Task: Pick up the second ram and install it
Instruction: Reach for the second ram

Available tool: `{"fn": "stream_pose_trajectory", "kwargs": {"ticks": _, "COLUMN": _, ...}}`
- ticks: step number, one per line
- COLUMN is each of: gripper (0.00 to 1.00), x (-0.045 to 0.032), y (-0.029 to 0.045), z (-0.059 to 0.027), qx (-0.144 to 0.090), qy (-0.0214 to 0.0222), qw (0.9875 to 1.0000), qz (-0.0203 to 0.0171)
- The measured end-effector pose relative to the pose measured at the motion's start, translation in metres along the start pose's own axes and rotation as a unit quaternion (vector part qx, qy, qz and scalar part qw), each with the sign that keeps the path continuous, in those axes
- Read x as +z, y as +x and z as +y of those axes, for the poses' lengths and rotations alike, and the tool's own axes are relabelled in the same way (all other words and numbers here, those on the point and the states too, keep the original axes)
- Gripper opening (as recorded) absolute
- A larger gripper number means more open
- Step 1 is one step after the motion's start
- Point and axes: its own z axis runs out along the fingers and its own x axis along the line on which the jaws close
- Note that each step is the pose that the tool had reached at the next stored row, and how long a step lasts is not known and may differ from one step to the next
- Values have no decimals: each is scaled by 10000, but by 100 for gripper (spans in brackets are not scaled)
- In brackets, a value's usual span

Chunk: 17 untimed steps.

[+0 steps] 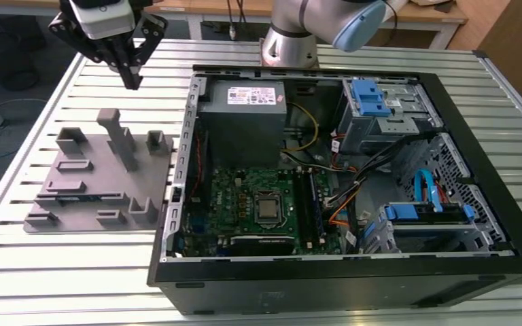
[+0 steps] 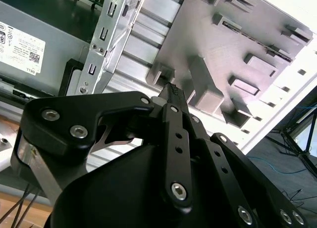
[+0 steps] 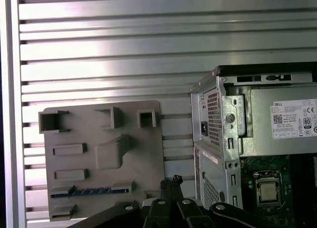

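Observation:
The second ram (image 1: pixel 79 197) is a thin dark stick standing on edge in a slot near the front of the grey tray (image 1: pixel 71 170). It also appears in the first wrist view as a dark blue-green strip (image 3: pixel 91 191) in the tray (image 3: pixel 99 124). My gripper (image 1: pixel 132 80) hangs above the table behind the tray's far edge, well clear of the stick. Its black fingers are shut together with nothing between them. The closed fingertips (image 3: pixel 174 181) show in both wrist views, and in the second wrist view the gripper (image 2: pixel 173 91) points toward the tray (image 2: pixel 218 55).
An open computer case (image 1: pixel 478 170) lies to the exterior view's right of the tray. Inside are a green motherboard (image 1: pixel 234 193) with a silver processor (image 1: pixel 268 207), a grey power supply (image 1: pixel 242 115), drive cages and cables. The tray's tall post (image 1: pixel 120 139) rises from its plate, which lies on the slatted metal table (image 1: pixel 71 272).

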Motion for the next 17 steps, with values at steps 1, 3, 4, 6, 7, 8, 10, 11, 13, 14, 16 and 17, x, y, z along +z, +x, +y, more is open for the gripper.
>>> {"fn": "stream_pose_trajectory", "kwargs": {"ticks": 1, "gripper": 11, "x": 2, "y": 9, "z": -4, "qx": 0, "qy": 0, "qw": 10000, "qz": 0}}
{"fn": "stream_pose_trajectory", "kwargs": {"ticks": 3, "gripper": 11, "x": 5, "y": 25, "z": -12, "qx": 0, "qy": 0, "qw": 10000, "qz": 0}}
{"fn": "stream_pose_trajectory", "kwargs": {"ticks": 4, "gripper": 11, "x": 6, "y": 33, "z": -16, "qx": 0, "qy": 0, "qw": 10000, "qz": 0}}
{"fn": "stream_pose_trajectory", "kwargs": {"ticks": 6, "gripper": 11, "x": 10, "y": 47, "z": -23, "qx": 0, "qy": 0, "qw": 10000, "qz": 0}}
{"fn": "stream_pose_trajectory", "kwargs": {"ticks": 7, "gripper": 11, "x": 12, "y": 55, "z": -27, "qx": 0, "qy": 0, "qw": 10000, "qz": 0}}
{"fn": "stream_pose_trajectory", "kwargs": {"ticks": 8, "gripper": 11, "x": 13, "y": 62, "z": -30, "qx": 0, "qy": 0, "qw": 10000, "qz": 0}}
{"fn": "stream_pose_trajectory", "kwargs": {"ticks": 10, "gripper": 11, "x": 17, "y": 76, "z": -38, "qx": 0, "qy": 0, "qw": 10000, "qz": 0}}
{"fn": "stream_pose_trajectory", "kwargs": {"ticks": 11, "gripper": 11, "x": 19, "y": 83, "z": -42, "qx": 0, "qy": 0, "qw": 10000, "qz": 0}}
{"fn": "stream_pose_trajectory", "kwargs": {"ticks": 13, "gripper": 11, "x": 23, "y": 96, "z": -51, "qx": 0, "qy": 0, "qw": 10000, "qz": 0}}
{"fn": "stream_pose_trajectory", "kwargs": {"ticks": 14, "gripper": 11, "x": 25, "y": 101, "z": -55, "qx": -1, "qy": 0, "qw": 10000, "qz": 0}}
{"fn": "stream_pose_trajectory", "kwargs": {"ticks": 16, "gripper": 11, "x": 28, "y": 112, "z": -64, "qx": 0, "qy": 0, "qw": 10000, "qz": 0}}
{"fn": "stream_pose_trajectory", "kwargs": {"ticks": 17, "gripper": 11, "x": 31, "y": 118, "z": -69, "qx": 0, "qy": 0, "qw": 10000, "qz": 0}}
